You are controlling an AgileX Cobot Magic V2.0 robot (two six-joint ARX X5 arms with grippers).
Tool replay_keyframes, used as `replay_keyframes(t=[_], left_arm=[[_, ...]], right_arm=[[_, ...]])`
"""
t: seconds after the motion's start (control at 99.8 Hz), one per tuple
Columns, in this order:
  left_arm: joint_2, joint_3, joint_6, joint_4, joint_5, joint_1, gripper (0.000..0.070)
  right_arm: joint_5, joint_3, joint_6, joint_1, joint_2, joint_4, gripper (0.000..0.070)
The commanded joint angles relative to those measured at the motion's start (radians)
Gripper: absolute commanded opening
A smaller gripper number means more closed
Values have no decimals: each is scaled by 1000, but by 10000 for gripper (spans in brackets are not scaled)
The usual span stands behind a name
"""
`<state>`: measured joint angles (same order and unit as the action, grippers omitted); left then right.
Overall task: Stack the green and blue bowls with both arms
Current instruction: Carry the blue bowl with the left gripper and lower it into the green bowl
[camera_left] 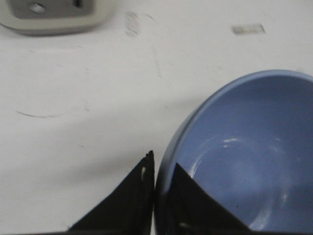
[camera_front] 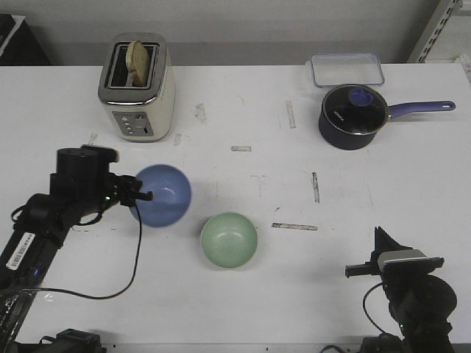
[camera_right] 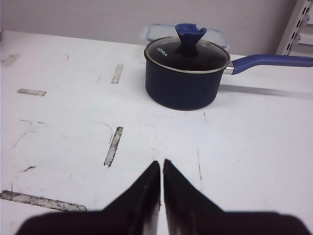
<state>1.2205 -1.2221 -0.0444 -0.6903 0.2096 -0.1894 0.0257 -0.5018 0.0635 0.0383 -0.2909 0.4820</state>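
Left claw (camera_left: 161, 196) clamped on the rim of the blue bowl (camera_front: 163, 195), one finger inside, one outside; bowl seemingly tilted, just beside the green bowl (camera_front: 229, 240) on the toaster side. Best carried level, centred over the green bowl, lowered gently. Right claw (camera_right: 162, 188) closed, empty, well apart. Toaster (camera_front: 137, 87), saucepan (camera_front: 354, 116) and lidded container (camera_front: 346, 70) beyond, not obstructing.

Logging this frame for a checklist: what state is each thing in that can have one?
Light blue glossy bowl: tilted, rim pinched by left gripper.
Pale green glossy bowl: upright, empty, free.
Right gripper: shut, empty.
Dark lidded saucepan: lid on.
Cream toaster: bread in slot.
Clear plastic container: lid on.
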Motion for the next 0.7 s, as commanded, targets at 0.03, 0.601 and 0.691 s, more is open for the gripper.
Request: replay_keyframes(t=[0.03,0.601,0.691], left_arm=[[6,-14,-43,-29,9,-132,0],[235,-14,-107,113,9,-441,0],[258,-14,-107,114,9,-446,0]], right_arm=[[0,-2,4,2,-6,-9,1],[0,-2,3,2,-6,-9,2],[0,-2,3,2,-6,-9,2]])
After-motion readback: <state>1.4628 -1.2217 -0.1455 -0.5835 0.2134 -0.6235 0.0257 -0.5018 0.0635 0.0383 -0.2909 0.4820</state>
